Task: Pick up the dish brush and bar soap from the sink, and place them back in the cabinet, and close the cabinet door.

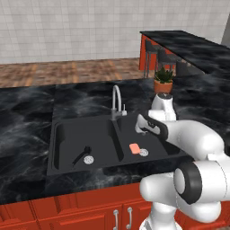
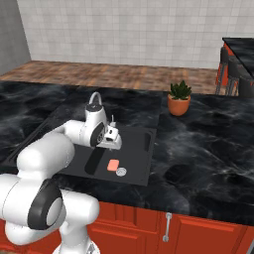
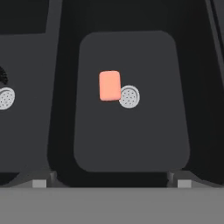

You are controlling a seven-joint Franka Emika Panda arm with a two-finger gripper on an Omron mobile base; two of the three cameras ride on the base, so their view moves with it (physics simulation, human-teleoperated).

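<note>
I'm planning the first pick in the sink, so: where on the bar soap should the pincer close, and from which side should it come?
Come straight down from above. The bar soap lies flat on the floor of the sink's right basin, touching the round drain on one long side. I would close across its short width only if a finger clears that drain; otherwise on the two short ends.

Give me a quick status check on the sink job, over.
Gripper open, empty, above the right basin. Bar soap flat on basin floor beside the drain; dish brush in left basin. Nothing blocking the soap.
</note>
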